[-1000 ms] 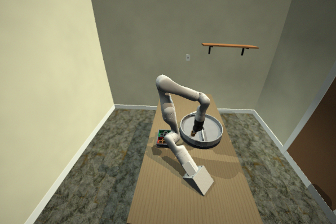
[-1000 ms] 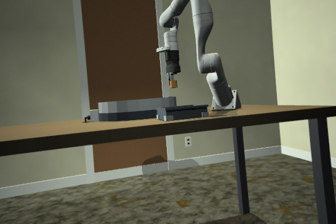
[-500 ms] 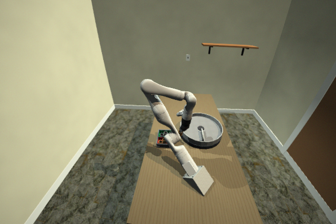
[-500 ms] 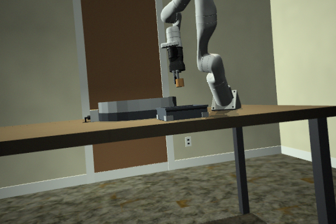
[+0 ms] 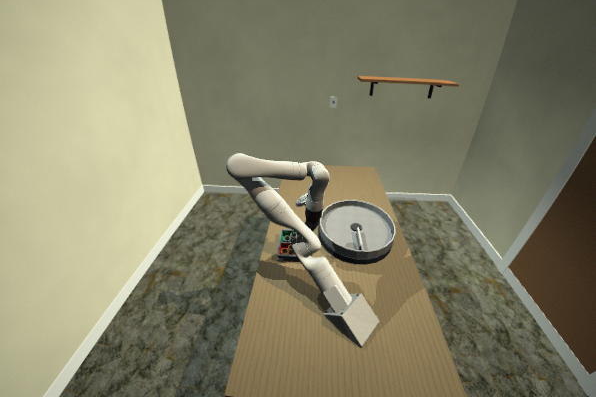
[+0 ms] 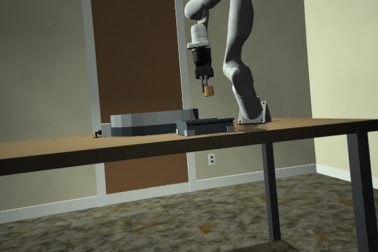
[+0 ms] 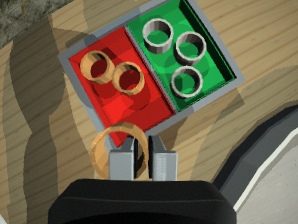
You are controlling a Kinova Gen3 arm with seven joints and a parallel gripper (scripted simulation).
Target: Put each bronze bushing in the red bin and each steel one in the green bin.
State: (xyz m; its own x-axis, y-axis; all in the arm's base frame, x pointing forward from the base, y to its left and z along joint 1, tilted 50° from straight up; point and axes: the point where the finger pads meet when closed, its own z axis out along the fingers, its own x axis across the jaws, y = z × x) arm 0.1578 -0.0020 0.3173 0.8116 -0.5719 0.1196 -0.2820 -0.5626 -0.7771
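Note:
My gripper (image 7: 143, 150) is shut on a bronze bushing (image 7: 120, 152), gripping one side of its wall. In the exterior view the gripper (image 6: 204, 86) holds the bushing (image 6: 208, 91) well above the bins (image 6: 205, 125). In the wrist view the bushing hangs over the near edge of the red bin (image 7: 121, 87), which holds two bronze bushings (image 7: 96, 64) (image 7: 128, 78). The green bin (image 7: 182, 50) beside it holds three steel bushings (image 7: 158, 34). The turntable (image 5: 355, 230) lies to the right, and I see no bushings on it.
The bins show in the overhead view (image 5: 288, 243), partly hidden by my arm. My arm's base (image 5: 352, 320) stands on the table nearer the front. A white bar (image 5: 358, 239) lies across the turntable's disc. The turntable rim (image 7: 266, 149) shows at the right of the wrist view.

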